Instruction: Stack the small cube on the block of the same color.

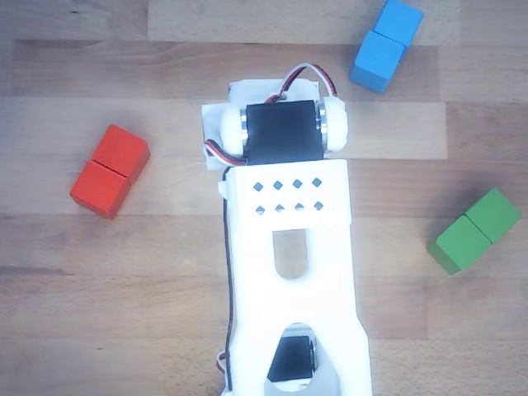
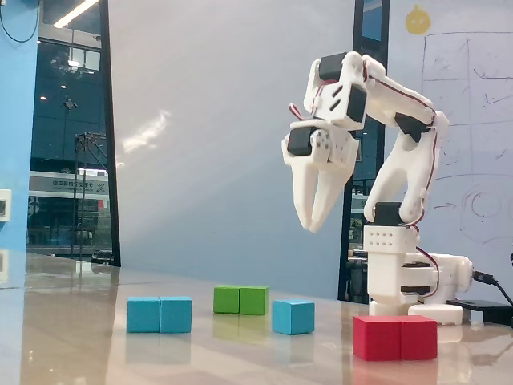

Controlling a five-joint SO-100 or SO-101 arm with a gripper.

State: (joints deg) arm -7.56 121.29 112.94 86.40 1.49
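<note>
In the fixed view the small light-blue cube [image 2: 292, 317] sits on the table between the green block and the red block. The light-blue two-cube block [image 2: 159, 314] lies at the left; in the other view it [image 1: 385, 44] lies at the top right. My gripper [image 2: 310, 226] hangs high above the table, roughly over the small cube, pointing down. Its fingers meet at the tips and hold nothing. In the other view the arm's body [image 1: 289, 247] hides the gripper and the small cube.
A green two-cube block [image 2: 240, 299] [image 1: 476, 231] and a red two-cube block [image 2: 395, 337] [image 1: 110, 171] lie on the wooden table. The arm's base [image 2: 401, 281] stands at the right of the fixed view.
</note>
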